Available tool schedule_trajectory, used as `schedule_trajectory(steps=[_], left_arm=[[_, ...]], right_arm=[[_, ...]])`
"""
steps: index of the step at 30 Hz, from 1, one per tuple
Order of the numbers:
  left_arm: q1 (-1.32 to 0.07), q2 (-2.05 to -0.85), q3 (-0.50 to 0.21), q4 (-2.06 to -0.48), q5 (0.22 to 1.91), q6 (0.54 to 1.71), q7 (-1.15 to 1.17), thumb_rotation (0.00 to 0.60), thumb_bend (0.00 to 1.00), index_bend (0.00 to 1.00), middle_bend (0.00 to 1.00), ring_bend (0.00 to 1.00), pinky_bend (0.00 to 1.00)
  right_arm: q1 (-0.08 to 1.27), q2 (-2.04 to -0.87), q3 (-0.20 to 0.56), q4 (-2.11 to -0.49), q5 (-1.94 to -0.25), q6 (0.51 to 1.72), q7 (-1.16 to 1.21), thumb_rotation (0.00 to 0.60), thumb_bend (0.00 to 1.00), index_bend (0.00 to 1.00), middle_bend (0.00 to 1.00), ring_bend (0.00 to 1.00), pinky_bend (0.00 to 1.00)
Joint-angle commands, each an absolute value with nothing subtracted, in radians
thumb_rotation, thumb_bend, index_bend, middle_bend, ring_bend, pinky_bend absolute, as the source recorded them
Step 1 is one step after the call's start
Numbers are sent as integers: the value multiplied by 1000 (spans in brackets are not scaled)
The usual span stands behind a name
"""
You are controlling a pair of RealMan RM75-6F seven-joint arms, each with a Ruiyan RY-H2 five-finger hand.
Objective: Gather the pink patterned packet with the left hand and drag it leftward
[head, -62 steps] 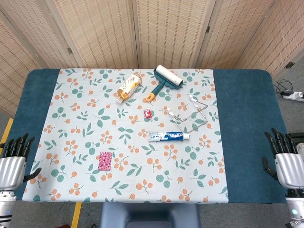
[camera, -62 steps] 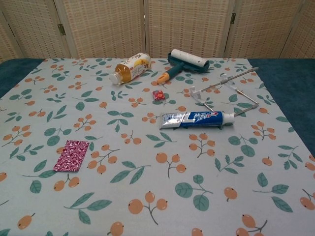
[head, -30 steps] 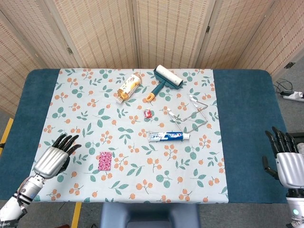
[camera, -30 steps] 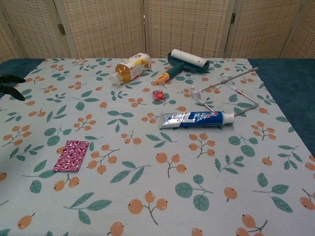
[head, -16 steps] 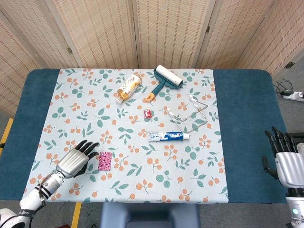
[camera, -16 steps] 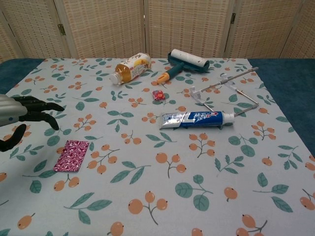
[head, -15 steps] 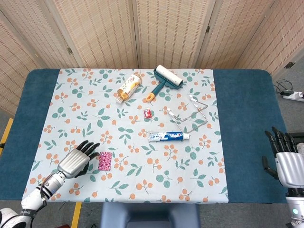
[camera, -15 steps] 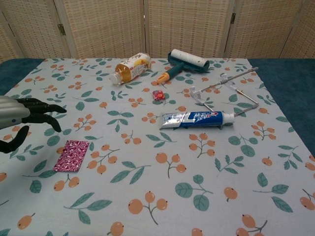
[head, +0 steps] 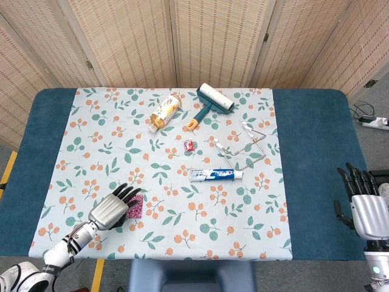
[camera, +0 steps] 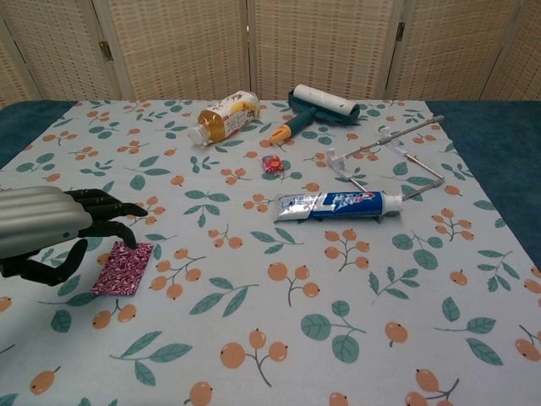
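A: Nearest us, the left robot hand (camera: pixel 51 228) hangs over the front-left of the table (head: pixel 316 170). The chest view shows its dark fingers (camera: pixel 106 211) spread and holding nothing, the tips over the far edge of the flat pink patterned packet (camera: pixel 123 268); I cannot tell whether they touch it.

B: The head view gives the same hand from above (head: pixel 112 210), covering the packet's (head: pixel 136 205) left side. It also shows the right robot hand (head: pixel 364 210), which the chest camera misses. That one sits off the table's right edge, fingers apart and upright, grasping nothing.

A: The packet lies flat on the cloth, well apart from everything else. Farther in, a white and blue toothpaste tube (camera: pixel 336 205) lies lengthwise; its lettering is too small to read.

B: Just beyond it is a small red wrapped sweet (camera: pixel 272 164), and to the right a bent wire rack with white clips (camera: pixel 390 154).

A: At the far side a yellow-labelled plastic bottle (camera: pixel 224 116) lies on its side, beside a teal-handled lint roller with a white roll (camera: pixel 319 106). The bottle's print is unreadable.

B: The white tablecloth printed with orange berries and green leaves (head: pixel 176 182) covers the middle, and blue table shows at both ends. Woven beige folding screens (head: pixel 200 36) stand behind. The head view alone catches a white power strip (head: pixel 374 121) on the floor at the right.
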State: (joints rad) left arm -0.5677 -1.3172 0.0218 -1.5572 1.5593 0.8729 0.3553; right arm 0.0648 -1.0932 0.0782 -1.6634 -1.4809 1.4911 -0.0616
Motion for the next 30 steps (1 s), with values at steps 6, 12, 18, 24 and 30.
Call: schedule_trajectory(steps=[6,12,18,24,30], left_arm=[[-580,-1360,32,-1521,1536,866,403,384,956,242,0,0,0],[-577,-1377,46,-1504,1527,873,433,368,956,243,0,0,0],[-576,-1388,54,-1499,1515,878,450,367,955,243,0,0,0],[-573,-1391,60,-1490,1494,879,461,368,956,244,0,0,0],[-558,-1381,72,-1478,1473,894,486,367,956,253,0,0,0]], right_arm=[[63,-1095,77,-1662,-1478,1490,-60,600,526,0,0,0,0],[61,-1095,77,-1663,-1478,1494,-60,600,526,0,0,0,0],[62,-1097,77,-1663,-1479,1494,-62,599,526,0,0,0,0],[62,-1100,78,-1660,-1478,1495,-59,599,526,0,0,0,0],[61,-1103,80,-1656,-1479,1499,-52,599,526,0,0,0,0]])
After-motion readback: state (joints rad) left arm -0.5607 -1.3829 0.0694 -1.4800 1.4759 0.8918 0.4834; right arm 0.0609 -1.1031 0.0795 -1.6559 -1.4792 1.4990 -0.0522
